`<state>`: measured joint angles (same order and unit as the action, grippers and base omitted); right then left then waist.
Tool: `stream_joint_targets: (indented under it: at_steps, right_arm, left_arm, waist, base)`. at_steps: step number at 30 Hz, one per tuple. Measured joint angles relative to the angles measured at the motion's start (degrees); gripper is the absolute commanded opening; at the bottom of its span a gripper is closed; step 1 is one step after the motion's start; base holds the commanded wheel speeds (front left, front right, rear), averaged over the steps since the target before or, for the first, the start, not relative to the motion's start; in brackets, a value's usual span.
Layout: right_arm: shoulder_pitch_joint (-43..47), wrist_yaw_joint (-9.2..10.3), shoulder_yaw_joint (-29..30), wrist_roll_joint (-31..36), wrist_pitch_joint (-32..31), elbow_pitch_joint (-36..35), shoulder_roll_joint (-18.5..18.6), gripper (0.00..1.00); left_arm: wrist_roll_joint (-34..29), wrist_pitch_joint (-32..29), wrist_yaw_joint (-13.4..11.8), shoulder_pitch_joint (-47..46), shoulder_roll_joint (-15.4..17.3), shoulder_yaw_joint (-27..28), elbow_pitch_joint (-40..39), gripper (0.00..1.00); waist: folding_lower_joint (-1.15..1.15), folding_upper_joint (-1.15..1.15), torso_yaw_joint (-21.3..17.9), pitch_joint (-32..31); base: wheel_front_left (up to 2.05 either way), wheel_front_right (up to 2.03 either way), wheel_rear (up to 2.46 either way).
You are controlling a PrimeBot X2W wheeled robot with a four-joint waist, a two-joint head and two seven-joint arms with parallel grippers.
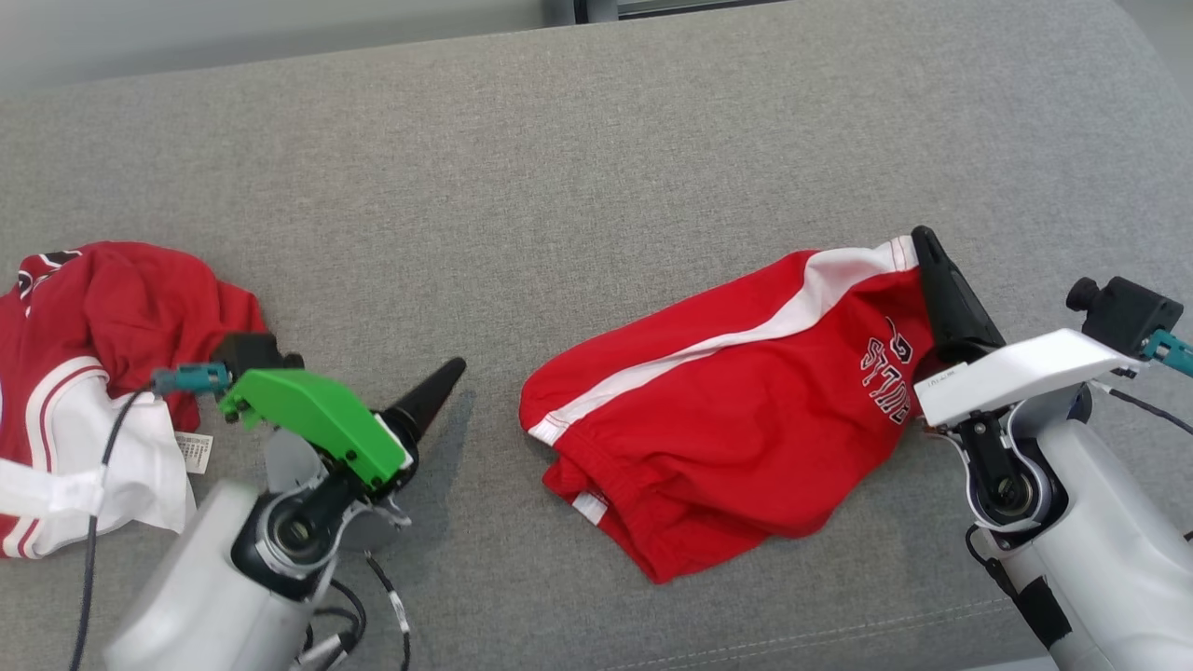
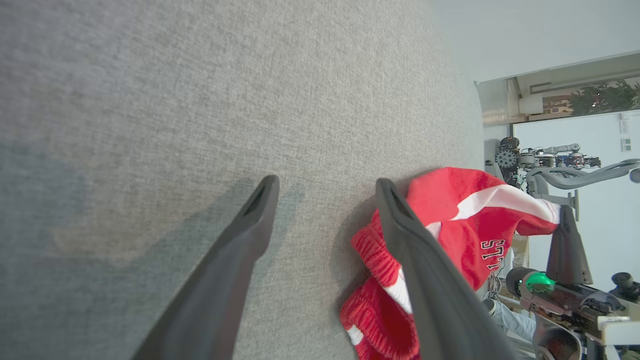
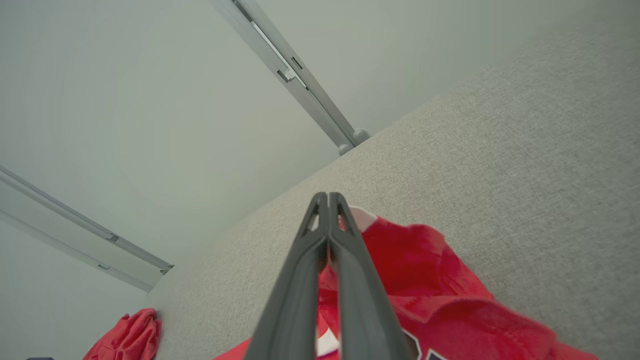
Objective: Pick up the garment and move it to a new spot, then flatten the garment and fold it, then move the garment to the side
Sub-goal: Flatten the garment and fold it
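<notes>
Right pincer [image 3: 328, 196] clenching red, white-striped cloth garment [image 1: 727, 410]; lettering [image 1: 887, 377] partly legible: "ST". Left pincer [image 2: 325, 192] hanging released, empty.

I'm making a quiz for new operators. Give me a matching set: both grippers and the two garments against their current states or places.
1 left gripper
2 right gripper
3 red shorts
4 crumpled red-and-white garment

A shut on a hem
B far left of the grey cushion
C open over bare upholstery
D mid-cushion, white stripe showing

Pairs: 1-C, 2-A, 3-D, 4-B
</notes>
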<state>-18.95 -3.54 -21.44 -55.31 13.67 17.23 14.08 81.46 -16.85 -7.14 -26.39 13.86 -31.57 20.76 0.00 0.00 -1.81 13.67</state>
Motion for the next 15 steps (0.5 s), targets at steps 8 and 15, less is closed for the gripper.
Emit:
stream_joint_targets:
  at_steps: [8, 15]
  right_arm:
    - [2.7, -0.08, 1.5, 0.0, 0.5, 1.1, 0.3, 0.00]
    - [3.0, -0.64, 1.5, 0.4, 0.5, 1.3, -0.2, 0.00]
  left_arm:
    - [6.5, 1.3, 0.0, 8.6, -4.1, 1.9, -2.6, 1.00]
    - [8.5, 2.2, 0.0, 11.5, -4.0, 3.7, -3.4, 1.00]
  waist:
    - [0.00, 0.00, 0.9, -0.9]
    - [0.00, 0.00, 1.7, -1.3]
  base:
    - [0.00, 0.00, 0.00]
    - [0.00, 0.00, 0.00]
